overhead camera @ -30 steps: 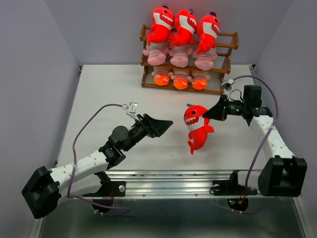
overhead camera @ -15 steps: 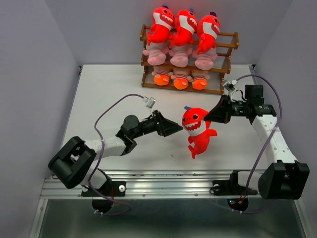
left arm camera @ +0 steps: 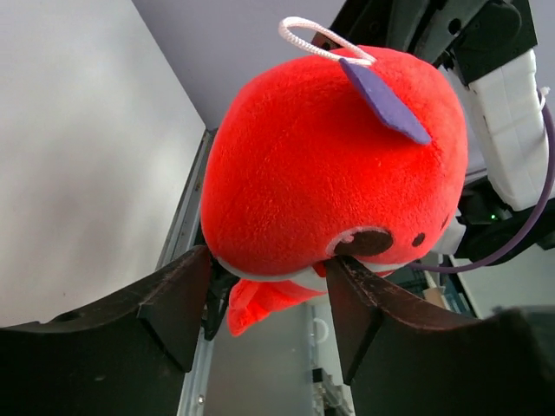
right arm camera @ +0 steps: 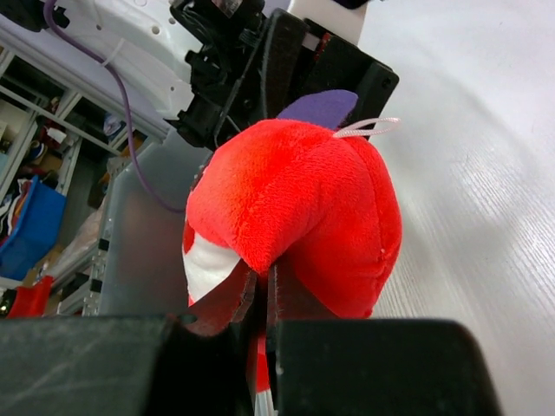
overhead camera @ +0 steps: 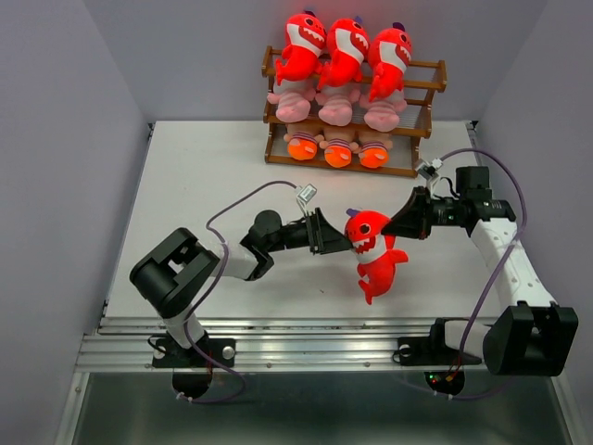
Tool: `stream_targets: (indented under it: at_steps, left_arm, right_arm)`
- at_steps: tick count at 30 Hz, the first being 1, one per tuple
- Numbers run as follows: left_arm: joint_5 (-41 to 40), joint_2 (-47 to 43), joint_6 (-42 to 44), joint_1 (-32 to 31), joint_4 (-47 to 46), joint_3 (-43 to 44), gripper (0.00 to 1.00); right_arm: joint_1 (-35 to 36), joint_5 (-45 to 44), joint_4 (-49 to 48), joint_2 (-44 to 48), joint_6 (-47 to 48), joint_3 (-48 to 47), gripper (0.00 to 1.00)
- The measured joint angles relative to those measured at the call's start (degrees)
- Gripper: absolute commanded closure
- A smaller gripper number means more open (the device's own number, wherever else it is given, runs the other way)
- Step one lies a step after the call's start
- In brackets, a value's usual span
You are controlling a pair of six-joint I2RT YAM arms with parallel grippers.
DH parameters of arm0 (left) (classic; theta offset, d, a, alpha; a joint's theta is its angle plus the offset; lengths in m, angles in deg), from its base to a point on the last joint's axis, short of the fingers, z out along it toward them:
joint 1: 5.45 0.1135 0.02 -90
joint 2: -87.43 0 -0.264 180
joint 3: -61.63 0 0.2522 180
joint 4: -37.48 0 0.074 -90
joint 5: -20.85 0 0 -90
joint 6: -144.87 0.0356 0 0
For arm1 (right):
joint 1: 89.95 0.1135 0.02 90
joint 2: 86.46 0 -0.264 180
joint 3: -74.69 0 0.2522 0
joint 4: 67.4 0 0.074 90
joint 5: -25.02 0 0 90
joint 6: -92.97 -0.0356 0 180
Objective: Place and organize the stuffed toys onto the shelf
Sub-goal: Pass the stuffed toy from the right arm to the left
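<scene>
Fuzzy plush shark [overhead camera: 378, 264], brown wooden shelf [overhead camera: 398, 171], matt table [overhead camera: 204, 176].

White table [overhead camera: 185, 185], shelf [overhead camera: 400, 170] at back (nine stuffed toys [overhead camera: 335, 104] aboard)

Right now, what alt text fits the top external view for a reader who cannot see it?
A red plush shark hangs above a white table, pinched by the right claw while the left claw straddles its head. Behind stands a brown wooden three-tier shelf: red sharks on top, pink striped toys in the middle, orange-footed dolls below.
</scene>
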Motion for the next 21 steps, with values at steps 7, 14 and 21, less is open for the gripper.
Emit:
stream_targets:
  at_steps: [7,14,21]
  left_arm:
    - [0.07,4.68,-6.14,-0.37,-0.31,0.57,0.64]
    - [0.0,4.59,-7.87,-0.39,-0.66,0.94,0.75]
    - [0.63,2.56,-6.69,0.09,-0.26,-0.87,0.01]
  right_arm:
    - [-0.04,-0.37,-4.83,1.6,-3.87,3.87,0.96]
    - [-0.02,-0.59,-11.52,2.4,-9.46,6.86,0.95]
    - [-0.07,-0.02,-16.74,3.39,-15.23,7.13,0.95]
